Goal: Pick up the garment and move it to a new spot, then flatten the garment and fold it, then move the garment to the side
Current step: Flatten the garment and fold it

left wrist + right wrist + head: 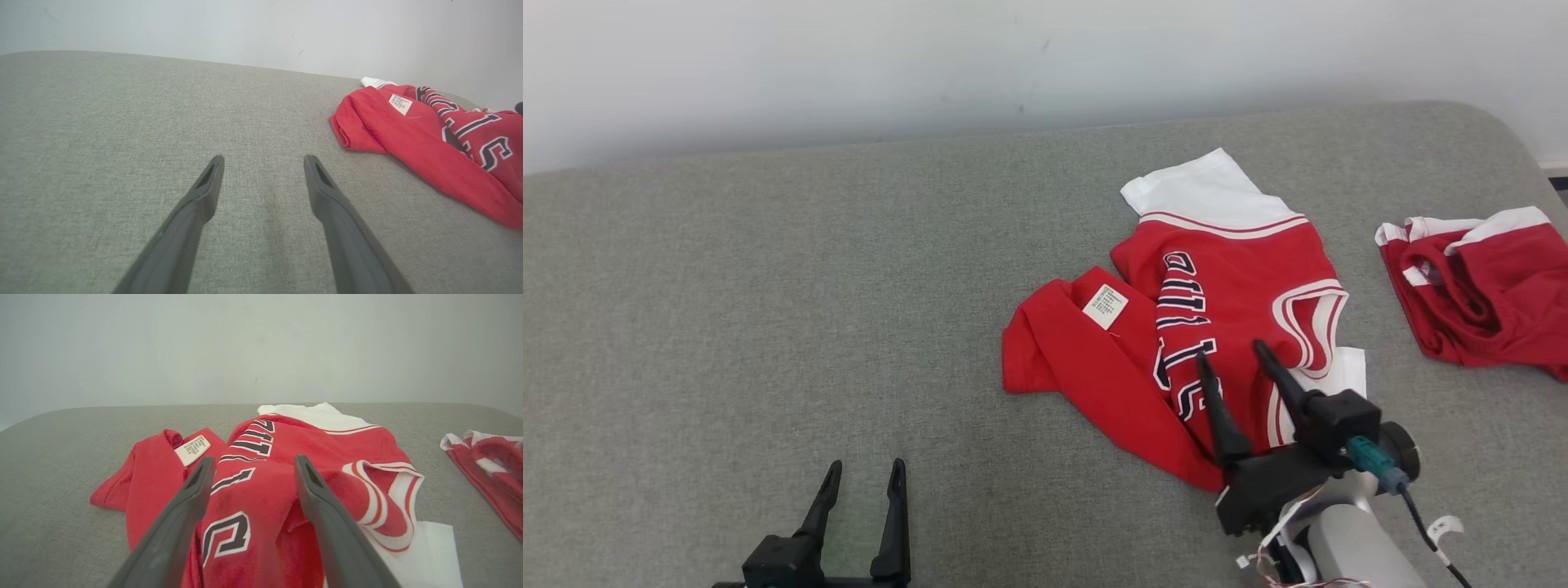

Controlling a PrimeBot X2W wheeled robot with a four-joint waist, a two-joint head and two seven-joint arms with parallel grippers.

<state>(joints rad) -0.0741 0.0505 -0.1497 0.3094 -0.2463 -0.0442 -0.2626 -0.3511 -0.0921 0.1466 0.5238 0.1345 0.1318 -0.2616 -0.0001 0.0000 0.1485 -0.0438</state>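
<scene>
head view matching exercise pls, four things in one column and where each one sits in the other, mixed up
Things
1. left claw
2. right claw
3. lettered jersey
4. second red garment

Places
a. crumpled at the far right edge of the grey surface
b. open over bare surface, lower left
c. open over the jersey's lettering
d. bunched right of centre, white label showing

Pairs: 1-b, 2-c, 3-d, 4-a

Left tool (867,466) low, fingers spread wide. Right tool (1231,352) further forward, fingers likewise apart.
</scene>
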